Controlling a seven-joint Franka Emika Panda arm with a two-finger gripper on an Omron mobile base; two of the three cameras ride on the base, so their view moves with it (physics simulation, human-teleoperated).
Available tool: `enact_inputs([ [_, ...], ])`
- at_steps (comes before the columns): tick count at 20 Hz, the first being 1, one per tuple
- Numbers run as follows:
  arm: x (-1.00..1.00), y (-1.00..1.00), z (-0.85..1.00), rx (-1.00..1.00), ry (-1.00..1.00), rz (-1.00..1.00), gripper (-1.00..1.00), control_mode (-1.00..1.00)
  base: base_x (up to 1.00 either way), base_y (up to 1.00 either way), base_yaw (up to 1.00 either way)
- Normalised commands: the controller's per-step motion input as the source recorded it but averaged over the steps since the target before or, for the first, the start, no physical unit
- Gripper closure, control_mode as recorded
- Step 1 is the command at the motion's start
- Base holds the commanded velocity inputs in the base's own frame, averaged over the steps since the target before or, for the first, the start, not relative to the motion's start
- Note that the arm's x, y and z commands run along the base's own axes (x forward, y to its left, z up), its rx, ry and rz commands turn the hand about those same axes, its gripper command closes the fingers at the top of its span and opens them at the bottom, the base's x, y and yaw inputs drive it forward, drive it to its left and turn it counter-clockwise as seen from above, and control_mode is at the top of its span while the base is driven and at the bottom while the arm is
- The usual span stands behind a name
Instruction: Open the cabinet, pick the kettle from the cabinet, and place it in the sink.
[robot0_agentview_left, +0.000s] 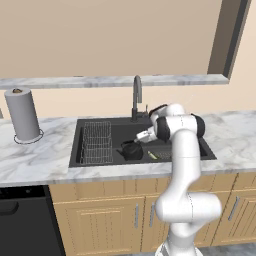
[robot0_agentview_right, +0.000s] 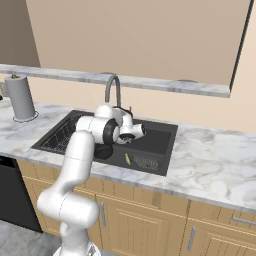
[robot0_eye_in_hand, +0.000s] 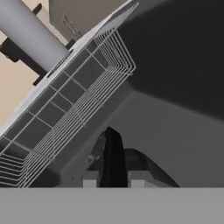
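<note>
Left base view shows us at the last step: the kettle (robot0_agentview_left: 131, 150) is down inside the sink (robot0_agentview_left: 80, 145), in the open part of the basin just right of the wire rack (robot0_agentview_left: 96, 142) and in front of the faucet (robot0_agentview_left: 136, 97). Our gripper (robot0_agentview_left: 140, 137) reaches over the basin to it from the right. In the hand view the two fingertips (robot0_eye_in_hand: 90, 179) stand narrow on either side of the kettle's arched handle (robot0_eye_in_hand: 113, 157), so we judge that we are holding the kettle by that handle, fingers closed on it.

Whether the kettle's base rests on the sink floor we cannot tell from these pictures; it looks low in the basin in both base views. A small yellowish thing (robot0_agentview_left: 152, 155) lies on the sink floor just beside it.

What comes next, as we read it: make sure the kettle sits on the floor, spread the fingers to let go, then lift straight up, clear of the handle and faucet.
</note>
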Motion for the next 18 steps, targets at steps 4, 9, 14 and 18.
enact_inputs([
  [4,0.15,0.05,-0.21,0.02,0.0,-0.03,1.0,-1.0,0.0,0.0,0.0],
  [9,0.19,0.01,-0.2,0.01,0.0,-0.01,1.0,-1.0,0.0,0.0,0.0],
  [14,0.23,0.04,-0.2,0.0,0.01,0.0,1.0,-1.0,0.0,0.0,0.0],
  [18,0.26,0.02,-0.2,0.0,0.02,0.0,1.0,-1.0,0.0,0.0,0.0],
])
